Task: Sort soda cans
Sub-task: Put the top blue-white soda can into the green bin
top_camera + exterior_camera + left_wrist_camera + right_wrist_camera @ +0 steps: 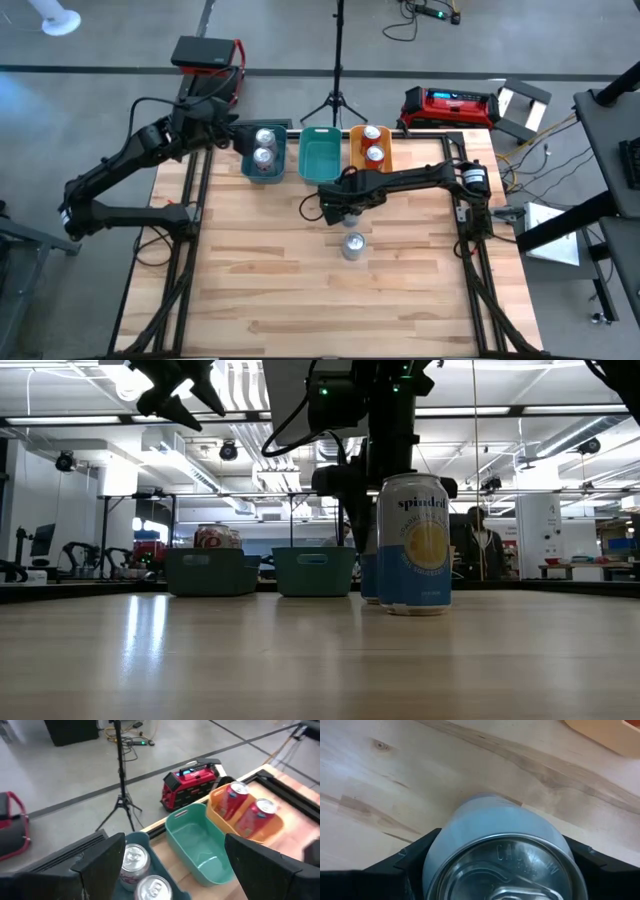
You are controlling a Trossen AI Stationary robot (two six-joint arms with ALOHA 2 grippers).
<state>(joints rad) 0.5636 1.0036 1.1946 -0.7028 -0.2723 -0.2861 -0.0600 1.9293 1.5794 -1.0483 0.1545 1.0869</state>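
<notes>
A silver-grey can (502, 855) stands upright on the wooden table (300, 290), its long axis vertical and its shiny top facing up. It sits between the two dark fingers (415, 860) of the right gripper (348, 208), which touch or nearly touch its sides — whether they press it firmly I cannot tell. In the high view the arm covers this can almost fully; only the right wrist view shows its top and pull tab.

Just in front of it, nearer the table's middle, a second can (353, 245) stands free and upright. The low view shows its blue and yellow label (413, 545), which the high view does not.

At the far edge there are three bins in a row. The left teal bin (264, 168) holds two silver-topped cans, the middle teal bin (320, 158) has no cans, and the orange bin (371, 150) holds two red cans (245, 810), tilted in the left wrist view.

The left gripper (175, 860) hovers over the left teal bin with fingers wide open — holding nothing.
</notes>
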